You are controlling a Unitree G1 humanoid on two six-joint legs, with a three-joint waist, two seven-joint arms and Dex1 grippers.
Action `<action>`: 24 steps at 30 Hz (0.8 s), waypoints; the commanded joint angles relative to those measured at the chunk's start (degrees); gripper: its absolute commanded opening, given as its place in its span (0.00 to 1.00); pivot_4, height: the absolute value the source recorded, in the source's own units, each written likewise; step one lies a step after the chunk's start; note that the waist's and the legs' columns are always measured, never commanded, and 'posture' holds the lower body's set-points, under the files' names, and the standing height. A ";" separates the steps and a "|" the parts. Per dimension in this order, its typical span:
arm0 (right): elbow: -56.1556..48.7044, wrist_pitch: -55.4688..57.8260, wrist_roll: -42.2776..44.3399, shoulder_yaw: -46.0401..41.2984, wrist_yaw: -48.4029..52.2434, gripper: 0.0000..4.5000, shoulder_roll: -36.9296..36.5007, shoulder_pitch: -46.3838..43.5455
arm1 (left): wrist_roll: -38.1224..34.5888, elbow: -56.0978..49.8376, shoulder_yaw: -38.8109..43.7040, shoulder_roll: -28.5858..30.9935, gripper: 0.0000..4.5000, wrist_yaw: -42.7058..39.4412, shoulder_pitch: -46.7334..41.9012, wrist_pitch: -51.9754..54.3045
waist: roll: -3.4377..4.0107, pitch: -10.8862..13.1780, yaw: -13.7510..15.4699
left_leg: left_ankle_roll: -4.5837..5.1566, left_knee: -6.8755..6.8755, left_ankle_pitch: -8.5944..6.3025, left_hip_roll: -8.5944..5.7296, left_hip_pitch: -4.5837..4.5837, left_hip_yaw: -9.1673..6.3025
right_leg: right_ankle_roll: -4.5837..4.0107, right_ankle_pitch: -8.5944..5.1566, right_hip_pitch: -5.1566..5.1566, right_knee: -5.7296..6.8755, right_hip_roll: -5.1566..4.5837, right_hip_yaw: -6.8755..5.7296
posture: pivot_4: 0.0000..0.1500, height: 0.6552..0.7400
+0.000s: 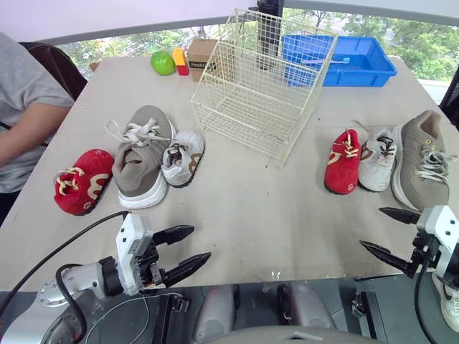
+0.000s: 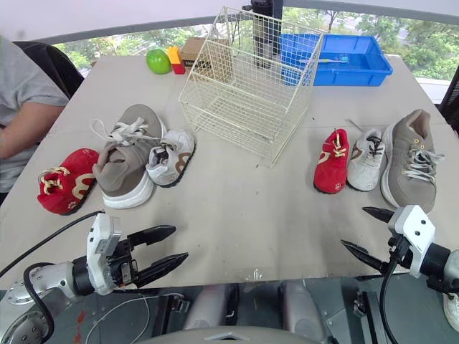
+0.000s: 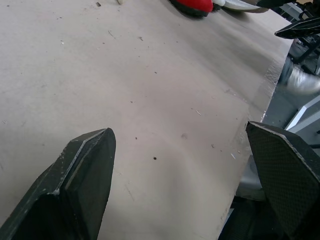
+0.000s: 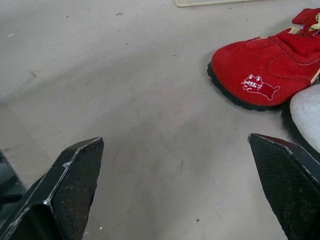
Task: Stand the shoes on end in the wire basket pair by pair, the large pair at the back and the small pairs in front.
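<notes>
Nearest me, both grippers hover empty over the near edge of the table (image 1: pixel 244 208): the left gripper (image 1: pixel 201 242) has its fingers spread wide, and the right gripper (image 1: pixel 371 226) is just as wide. The large pair should go in first, I judge, and it is split between the arms. The left grey shoe (image 1: pixel 142 159) lies ahead and slightly left of the left gripper, between a left red shoe (image 1: pixel 80 181) and a left white shoe (image 1: pixel 183 158). The right grey shoe (image 1: pixel 422 158) lies just beyond and right of the right gripper. Both run near to far, the left one heel toward me, the right one toe toward me. Farther off, in the middle, the wire basket (image 1: pixel 262 86) stands empty
</notes>
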 commanded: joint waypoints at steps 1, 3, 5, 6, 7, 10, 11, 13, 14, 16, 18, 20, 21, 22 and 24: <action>-5.33 2.65 -0.20 3.32 -5.41 1.00 0.83 -5.68 | -2.94 -1.21 0.92 -2.63 0.99 2.71 -2.67 -0.70 | 0.00 0.00 0.00 | 0.00 -0.01 0.00 0.00 0.00 -0.01 | 0.00 0.01 0.00 0.00 0.02 0.00 | 1.00 1.00; -11.23 11.03 2.49 9.22 -12.44 1.00 1.18 -15.76 | -5.62 -1.24 0.89 -6.38 0.99 5.98 -5.83 -1.23 | 0.09 0.08 -0.66 | 0.00 0.00 0.00 0.07 0.04 0.04 | 0.00 0.01 0.00 -0.02 0.08 0.06 | 1.00 1.00; -13.52 20.90 7.14 15.28 -15.54 1.00 1.05 -29.51 | -2.86 -1.76 0.38 -9.00 0.99 7.49 -6.65 -3.63 | 0.09 0.12 -1.18 | -0.02 0.10 0.03 0.15 -0.01 0.08 | 0.10 0.15 -0.12 0.04 0.22 0.18 | 1.00 1.00; -13.06 25.65 8.83 18.21 -17.43 1.00 2.10 -36.80 | -2.15 -1.98 0.31 -10.02 0.99 8.33 -6.85 -4.37 | 0.12 0.11 -1.27 | -0.04 0.10 0.04 0.19 0.09 0.08 | 0.05 0.18 -0.11 0.05 0.30 0.21 | 1.00 1.00; -12.15 28.40 10.01 20.61 -19.28 1.00 4.02 -43.34 | -1.35 -2.34 -0.05 -10.66 0.99 9.14 -6.95 -4.87 | 0.08 0.09 -1.55 | -0.04 0.10 0.05 0.21 0.11 0.08 | 0.02 0.21 -0.10 0.06 0.32 0.22 | 1.00 1.00; -8.07 37.83 12.85 26.75 -21.14 1.00 6.90 -57.79 | -3.49 -3.14 0.88 -12.11 0.99 9.96 -7.22 -5.60 | -0.01 0.06 -0.95 | -0.05 0.10 0.05 0.23 0.01 -0.06 | -0.24 0.36 -0.13 0.07 0.41 0.06 | 1.00 1.00; -5.30 40.50 11.48 29.18 -22.70 1.00 8.15 -62.20 | -4.09 -3.69 1.14 -12.16 0.99 9.91 -7.03 -5.72 | -0.03 0.05 -0.38 | -0.05 0.09 0.05 0.23 -0.04 -0.07 | -0.18 0.40 -0.13 0.07 0.39 -0.04 | 1.00 1.00; 0.56 42.67 8.66 33.70 -24.47 1.00 11.17 -70.01 | -3.05 -5.14 0.54 -12.34 0.99 10.20 -6.04 -6.37 | -0.03 0.05 -0.34 | -0.06 0.02 0.04 0.25 -0.15 -0.13 | -0.07 0.46 -0.22 0.05 0.36 -0.10 | 1.00 1.00; 3.35 43.64 7.58 35.28 -25.22 1.00 12.65 -73.13 | -1.94 -5.67 0.04 -12.53 0.99 10.49 -5.67 -6.98 | -0.03 0.05 -0.24 | -0.06 -0.01 0.03 0.25 -0.18 -0.05 | -0.06 0.47 -0.30 0.05 0.32 -0.02 | 1.00 1.00; 10.94 45.79 5.98 36.63 -27.80 1.00 17.58 -79.38 | -0.89 -6.50 -0.56 -12.99 0.99 10.95 -5.32 -7.98 | -0.03 0.05 -0.38 | -0.06 -0.04 0.03 0.24 -0.22 -0.01 | -0.06 0.47 -0.33 -0.02 0.28 -0.02 | 1.00 1.00; 18.18 48.13 3.07 39.03 -29.63 1.00 20.43 -84.00 | -1.36 -7.00 -0.78 -13.33 0.99 11.58 -5.32 -8.10 | -0.02 0.05 -0.46 | -0.06 -0.08 0.03 0.24 -0.22 0.08 | -0.05 0.48 -0.36 -0.01 0.25 0.04 | 1.00 1.00; 24.68 46.13 -1.57 43.48 -28.84 1.00 20.45 -86.66 | -1.54 -7.15 -1.08 -13.62 0.99 12.08 -5.80 -8.43 | -0.02 0.05 -0.33 | -0.06 -0.08 0.03 0.24 -0.21 0.06 | -0.06 0.48 -0.38 0.01 0.25 0.01 | 1.00 1.00; 29.93 44.36 -3.45 45.65 -27.06 0.94 20.66 -88.24 | -1.29 -7.47 -1.22 -13.90 1.00 11.96 -5.87 -9.26 | -0.03 0.04 -0.24 | -0.06 -0.08 0.03 0.24 -0.21 0.03 | -0.07 0.48 -0.36 0.00 0.24 -0.05 | 1.00 1.00; 34.26 42.49 -4.88 47.46 -24.82 0.88 20.70 -89.39 | -1.07 -7.83 -1.34 -14.03 1.00 11.48 -5.61 -10.10 | -0.03 0.04 -0.25 | -0.06 -0.08 0.03 0.23 -0.20 0.02 | -0.08 0.47 -0.35 0.00 0.22 -0.07 | 1.00 1.00; 39.83 39.06 -7.74 49.74 -22.48 0.75 20.52 -90.94 | -1.19 -8.73 -1.13 -14.15 1.00 10.48 -4.96 -11.65 | -0.03 0.05 -0.44 | -0.05 -0.07 0.03 0.21 -0.20 0.10 | -0.08 0.47 -0.35 -0.01 0.21 0.00 | 1.00 1.00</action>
